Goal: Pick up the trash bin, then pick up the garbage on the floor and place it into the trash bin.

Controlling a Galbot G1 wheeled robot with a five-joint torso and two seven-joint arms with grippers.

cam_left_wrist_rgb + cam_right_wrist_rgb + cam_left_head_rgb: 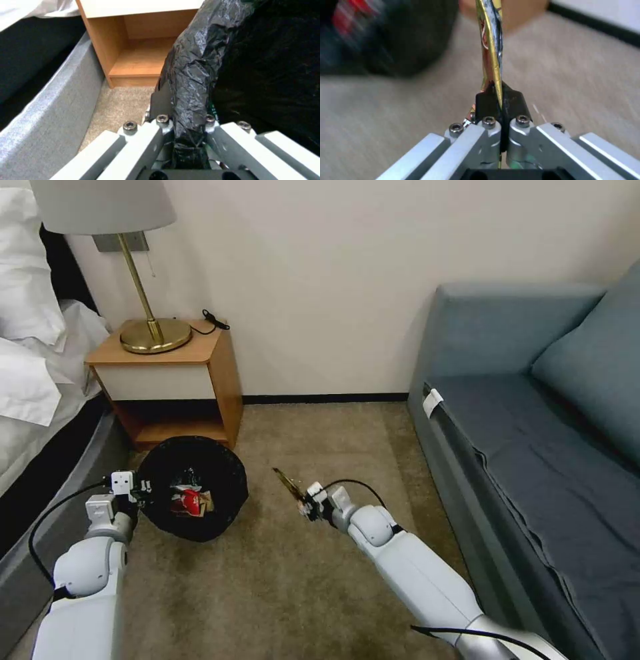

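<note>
Head view: the left gripper (141, 488) clamps the near-left rim of the trash bin (193, 487) (red packet (189, 501) inside), beside the nightstand (167, 380). Left wrist view: fingers pinch the black liner (193, 75). Right wrist view: the right gripper (496, 100) grips a gold-brown wrapper (491, 42) above the carpet (403, 100).

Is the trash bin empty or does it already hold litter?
Not empty: inside the trash bin lie a red packet and tan paper.

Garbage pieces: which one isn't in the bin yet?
The gold-brown candy wrapper, pinched in the right gripper above the carpet. The red snack packet already lies inside the trash bin, which the left gripper holds.
</note>
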